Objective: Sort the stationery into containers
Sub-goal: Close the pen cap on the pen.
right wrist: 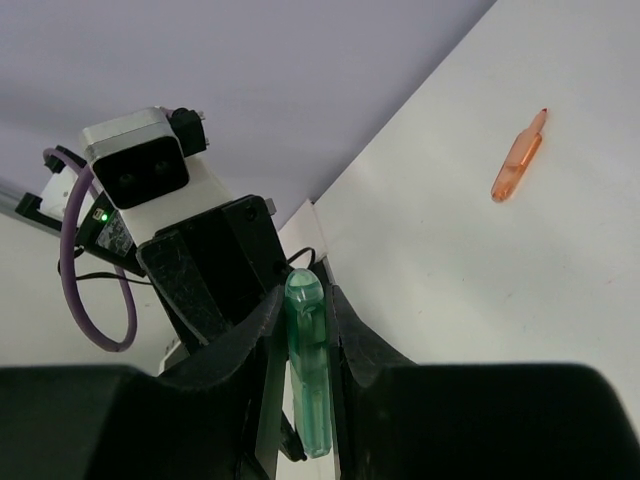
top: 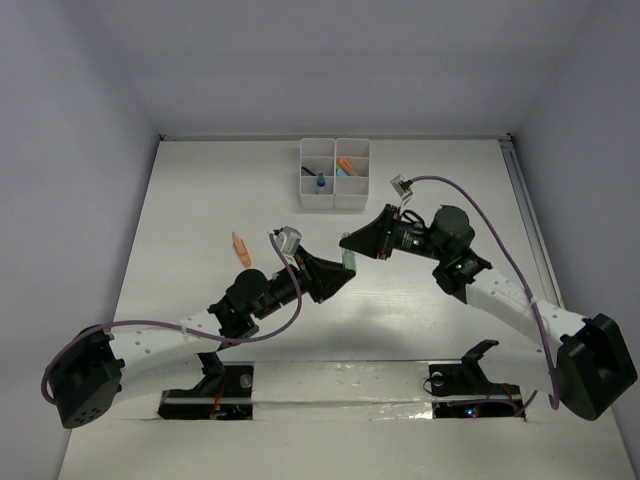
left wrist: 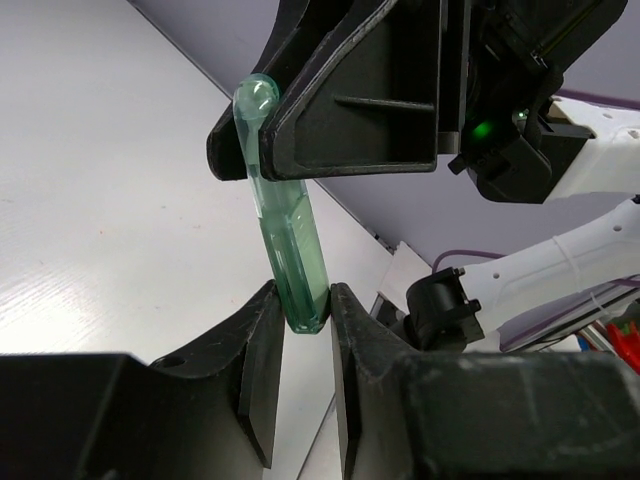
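The left end effector (left wrist: 305,300) is clamping the lower end of a translucent green pen (left wrist: 290,240). Its fingers are pressing on both sides. The right end effector (right wrist: 303,300) is gripping the same pen at its rounded upper end, and its fingers appear to be pressing tight against it. The pen is being held clear of the desk (top: 200,200) between the two arms, its long axis running from one end effector to the other.

The white container (top: 335,172) is standing further back on the desk, nearer the right arm, so the handover is judged to be going that way. An orange pen (top: 239,246) is lying loose on the desk, nearer the left arm. No brand, label or writing is showing legibly.
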Controlling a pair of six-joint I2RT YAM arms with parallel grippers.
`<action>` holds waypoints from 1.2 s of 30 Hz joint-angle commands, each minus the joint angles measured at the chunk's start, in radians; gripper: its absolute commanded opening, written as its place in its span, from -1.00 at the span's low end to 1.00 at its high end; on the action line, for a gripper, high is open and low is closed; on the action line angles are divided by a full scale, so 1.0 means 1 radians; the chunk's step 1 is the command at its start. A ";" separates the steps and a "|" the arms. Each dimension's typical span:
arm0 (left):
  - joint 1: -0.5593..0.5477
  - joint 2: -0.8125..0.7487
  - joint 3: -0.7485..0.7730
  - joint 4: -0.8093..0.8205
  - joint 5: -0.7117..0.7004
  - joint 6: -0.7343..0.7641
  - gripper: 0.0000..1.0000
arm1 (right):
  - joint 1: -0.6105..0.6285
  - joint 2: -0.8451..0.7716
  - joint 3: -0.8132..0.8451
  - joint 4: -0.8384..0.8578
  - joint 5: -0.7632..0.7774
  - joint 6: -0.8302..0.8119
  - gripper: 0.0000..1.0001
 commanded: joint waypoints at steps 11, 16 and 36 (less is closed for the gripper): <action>0.075 -0.088 0.077 0.141 -0.051 -0.088 -1.00 | 0.012 -0.090 -0.169 -0.001 -0.010 -0.124 -1.00; 0.136 -0.078 0.123 0.141 -0.032 -0.111 -1.00 | 0.067 -0.119 -0.224 -0.028 0.030 -0.172 -1.00; 0.218 0.041 0.279 0.247 0.085 -0.166 -1.00 | 0.296 -0.053 -0.436 0.068 0.214 -0.167 -1.00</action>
